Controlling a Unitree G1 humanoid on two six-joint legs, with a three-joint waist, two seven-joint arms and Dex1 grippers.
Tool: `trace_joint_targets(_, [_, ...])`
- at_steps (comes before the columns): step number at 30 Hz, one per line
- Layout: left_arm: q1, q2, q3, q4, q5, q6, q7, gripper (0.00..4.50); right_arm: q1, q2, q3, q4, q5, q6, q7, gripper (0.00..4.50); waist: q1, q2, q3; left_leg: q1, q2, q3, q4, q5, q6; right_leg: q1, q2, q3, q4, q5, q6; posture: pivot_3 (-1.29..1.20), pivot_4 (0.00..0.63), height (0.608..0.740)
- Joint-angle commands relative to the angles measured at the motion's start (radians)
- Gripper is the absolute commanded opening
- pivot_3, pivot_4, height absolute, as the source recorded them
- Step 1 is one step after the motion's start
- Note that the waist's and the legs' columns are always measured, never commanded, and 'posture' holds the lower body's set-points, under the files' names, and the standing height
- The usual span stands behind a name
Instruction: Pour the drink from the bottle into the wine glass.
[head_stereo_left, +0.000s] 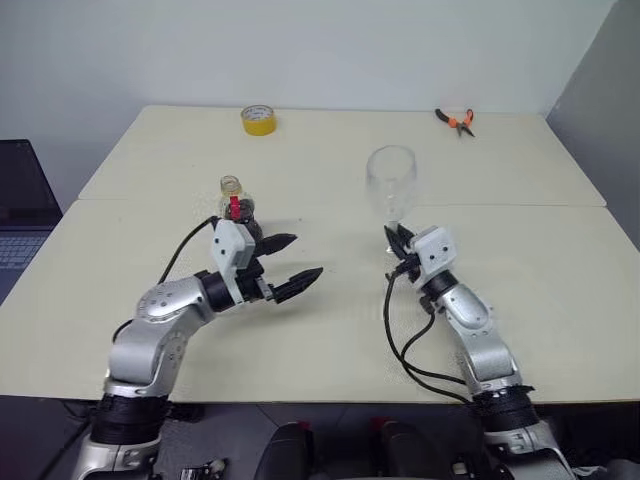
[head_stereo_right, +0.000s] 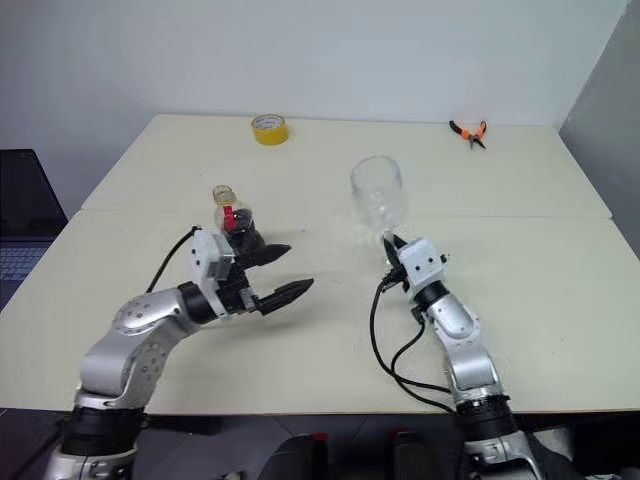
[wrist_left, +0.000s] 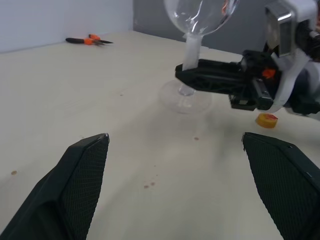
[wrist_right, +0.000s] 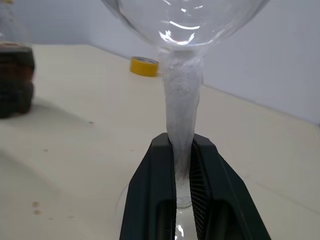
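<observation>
My right gripper (wrist_right: 182, 175) clamps glass (head_stereo_left: 391, 183) stem; left gripper (head_stereo_left: 290, 262) spread wide, empty, beside uncapped bottle (head_stereo_left: 237, 208). Left wrist view reveals cap (wrist_left: 266, 120) behind right gripper.

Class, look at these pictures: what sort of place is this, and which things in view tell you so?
Probably a workshop or test room, not a dining room: two plain tables pushed together by a bare wall, with pliers and a tape roll left at the far edge, and a laptop beside them.
</observation>
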Motion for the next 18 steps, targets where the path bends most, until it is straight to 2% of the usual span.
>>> trace_joint_targets(1, [0.006, 0.031, 0.025, -0.062, -0.042, 0.023, -0.021, 4.50, -0.087, 0.041, -0.010, 0.115, 0.062, -0.086, 0.048, 0.13, -0.003, 0.000, 0.000, 0.000, 0.000, 0.000, 0.000, 0.000, 0.000, 0.000, 0.000, 0.000, 0.000, 0.000, 0.000, 0.00, 0.150, 0.740])
trace_joint_targets(10, [0.000, 0.039, 0.034, -0.056, -0.032, 0.015, -0.012, 4.50, -0.266, 0.088, -0.004, 0.463, 0.032, -0.261, 0.075, 0.13, -0.004, 0.000, 0.000, 0.000, 0.001, 0.000, -0.001, 0.000, 0.000, -0.002, 0.000, 0.000, 0.002, -0.001, -0.002, 0.00, 0.150, 0.740])
trace_joint_targets(15, [-0.001, 0.032, 0.030, -0.032, -0.012, -0.013, -0.007, 4.50, -0.318, 0.067, 0.000, 0.621, 0.009, -0.308, 0.095, 0.13, -0.004, 0.000, 0.000, 0.000, 0.000, 0.001, 0.000, 0.000, 0.000, -0.002, 0.000, 0.000, 0.003, -0.001, -0.002, 0.00, 0.150, 0.740])
trace_joint_targets(18, [0.001, 0.022, 0.019, -0.024, 0.002, -0.034, -0.002, 4.50, -0.305, 0.060, -0.001, 0.631, 0.007, -0.313, 0.108, 1.10, -0.004, 0.000, 0.000, 0.000, 0.000, 0.000, 0.000, 0.000, 0.000, -0.002, 0.000, 0.001, 0.003, -0.001, -0.002, 0.00, 0.150, 0.740])
